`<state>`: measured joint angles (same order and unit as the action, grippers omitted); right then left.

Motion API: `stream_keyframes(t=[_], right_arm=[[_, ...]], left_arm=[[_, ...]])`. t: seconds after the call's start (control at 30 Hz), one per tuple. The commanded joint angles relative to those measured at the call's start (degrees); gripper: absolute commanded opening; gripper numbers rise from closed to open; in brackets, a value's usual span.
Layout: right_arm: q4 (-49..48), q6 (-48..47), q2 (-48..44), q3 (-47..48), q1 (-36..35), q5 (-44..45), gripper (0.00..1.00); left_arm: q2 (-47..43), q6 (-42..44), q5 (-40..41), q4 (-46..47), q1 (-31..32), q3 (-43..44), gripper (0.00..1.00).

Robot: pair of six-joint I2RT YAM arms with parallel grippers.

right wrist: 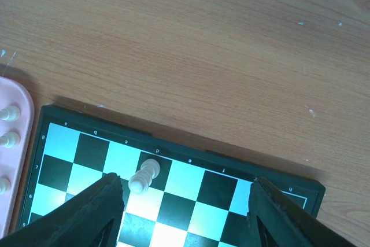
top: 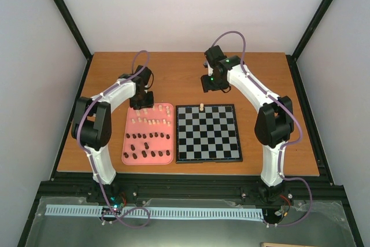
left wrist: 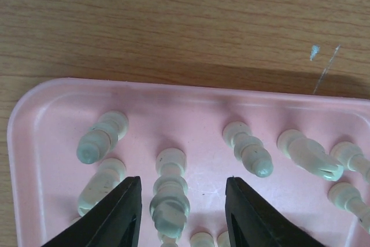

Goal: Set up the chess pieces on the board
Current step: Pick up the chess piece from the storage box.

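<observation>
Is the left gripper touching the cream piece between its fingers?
Apart. Left wrist view: pink tray shows on both sides of the cream piece, between it and each finger of the left gripper.

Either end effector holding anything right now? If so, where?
Nothing held: left end effector is open astride a pale piece lying in the tray; right end effector is open over the board.

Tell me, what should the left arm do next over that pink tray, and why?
Probably close the left gripper on the cream piece and then lift it. The jaws stand open on either side of that piece in the pink tray, and the board holds just a lone piece.
</observation>
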<state>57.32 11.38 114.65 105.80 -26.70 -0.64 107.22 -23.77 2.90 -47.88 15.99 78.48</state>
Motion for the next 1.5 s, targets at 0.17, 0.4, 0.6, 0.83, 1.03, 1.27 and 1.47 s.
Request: stream_keyframes(t=[0.17,0.4,0.6,0.83,1.03,1.27,1.47], right_arm=[[0.3,-0.6,-2.2,-0.7,0.8,0.7,0.59],[0.1,-0.4,-2.2,-0.9,0.9,0.6,0.59],[0.1,-0.3,-2.6,-1.7,0.9,0.7,0.59],[-0.2,-0.1,-2.9,-2.1,0.9,0.7,0.59],[-0.2,0.1,-2.8,-2.0,0.9,0.7,0.59],[-0.5,0.3,-2.9,-1.4,0.9,0.8,0.59],[-0.8,0.7,-2.7,-0.8,0.9,0.6,0.59]], left_arm=[[1.4,0.6,1.6,0.1,0.3,2.7,0.37],[1.8,0.7,1.6,0.0,0.2,2.9,0.30],[2.2,0.9,1.9,0.3,0.2,2.3,0.26],[2.0,1.1,2.8,0.5,0.2,1.3,0.14],[1.2,1.7,3.7,-0.7,0.2,1.9,0.01],[-1.8,2.4,2.4,-4.5,0.3,6.2,0.01],[-4.9,2.4,0.6,-7.5,0.4,9.5,0.01]])
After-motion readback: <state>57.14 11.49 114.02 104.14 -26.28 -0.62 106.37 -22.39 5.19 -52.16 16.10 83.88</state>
